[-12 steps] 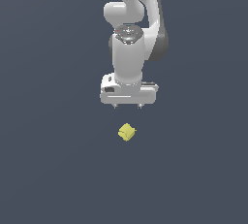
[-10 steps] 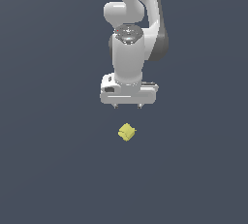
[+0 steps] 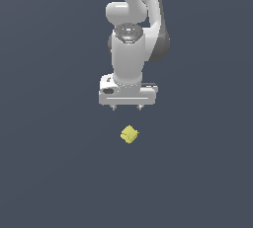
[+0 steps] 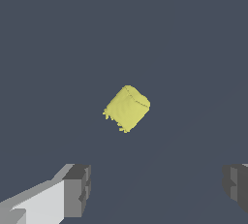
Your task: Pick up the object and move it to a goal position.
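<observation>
White arm (image 3: 131, 49) comes down from the top of the exterior view, wrist vertical, hand (image 3: 127, 107) pointing straight down. Two short fingertips (image 3: 114, 107) poke out under the hand's flat bar, set far apart, so the hand is wide and holds nothing. Yellow chunk (image 3: 129, 134) lies on the dark grey surface (image 3: 49, 172), below the hand in the exterior view and apart from it, clear gap between fingertips and chunk.

Wrist view: chunk (image 4: 127, 108) sits roughly centred between the two finger pads (image 4: 76, 191), ahead of them, not touching either. It is turned diagonal to the finger line, one end smooth and rounded, the other end ragged with small jagged bits. Both pads are well clear of its edges, with open room on each side.

Surface is plain and bare-looking all around the chunk in both views; open room on every side of it. Whether the hand is directly over the chunk or offset in depth, cannot tell from the exterior view alone.
</observation>
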Controlling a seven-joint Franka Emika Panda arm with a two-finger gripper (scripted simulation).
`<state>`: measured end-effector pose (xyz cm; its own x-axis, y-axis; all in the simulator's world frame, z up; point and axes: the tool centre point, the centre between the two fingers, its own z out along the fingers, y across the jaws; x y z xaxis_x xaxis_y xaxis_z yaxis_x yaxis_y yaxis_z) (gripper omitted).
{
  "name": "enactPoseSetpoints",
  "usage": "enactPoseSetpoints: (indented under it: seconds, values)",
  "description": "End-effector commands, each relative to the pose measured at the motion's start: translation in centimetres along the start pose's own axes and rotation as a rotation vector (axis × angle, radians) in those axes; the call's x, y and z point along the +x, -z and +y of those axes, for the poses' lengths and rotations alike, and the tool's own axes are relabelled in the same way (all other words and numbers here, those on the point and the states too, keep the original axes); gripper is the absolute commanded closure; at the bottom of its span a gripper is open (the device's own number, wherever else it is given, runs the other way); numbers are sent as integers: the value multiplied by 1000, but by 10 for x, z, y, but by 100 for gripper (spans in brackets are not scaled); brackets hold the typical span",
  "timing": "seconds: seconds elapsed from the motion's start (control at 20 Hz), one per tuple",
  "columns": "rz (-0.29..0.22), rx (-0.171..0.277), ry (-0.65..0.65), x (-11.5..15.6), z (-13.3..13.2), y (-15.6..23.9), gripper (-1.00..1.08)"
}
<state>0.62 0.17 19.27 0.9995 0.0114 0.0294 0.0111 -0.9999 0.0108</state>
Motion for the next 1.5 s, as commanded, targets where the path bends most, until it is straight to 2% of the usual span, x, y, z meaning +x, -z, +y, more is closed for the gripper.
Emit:
enactPoseSetpoints:
  seconds: [0.0,0.6,1.45]
  values:
    - [0,-1,1,0,0,0,-92]
    - [-7,6,-127,7,-3,-19,-92]
    - [-27,7,-555,27,-11,-86,-92]
